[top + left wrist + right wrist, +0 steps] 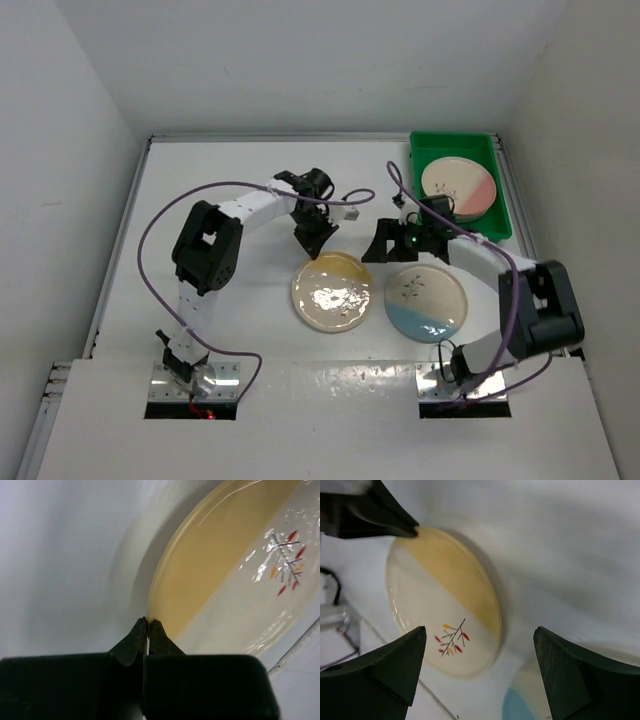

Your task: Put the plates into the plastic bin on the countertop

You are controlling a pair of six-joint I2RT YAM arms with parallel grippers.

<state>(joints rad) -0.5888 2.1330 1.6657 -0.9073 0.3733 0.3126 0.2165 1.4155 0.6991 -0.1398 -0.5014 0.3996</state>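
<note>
A yellow-segment plate [333, 291] is tilted, its far rim raised, and a blue-segment plate [426, 302] lies flat on the white countertop [230, 180]. The green plastic bin [500, 215] at the back right holds stacked plates, the top one pink-segmented [458, 188]. My left gripper [318, 243] is shut, its tips [148, 621] touching the far rim of the yellow plate [235, 570]. My right gripper [378, 248] is open and empty, hovering between the two loose plates. In the right wrist view its fingers [479, 628] frame the yellow plate [440, 595], with the blue plate's edge [525, 705] below.
White walls close in the countertop on the left, back and right. The bin sits against the right wall. The left arm's purple cable [160, 225] loops over the left side. A seam in the surface [320, 362] runs just in front of the plates.
</note>
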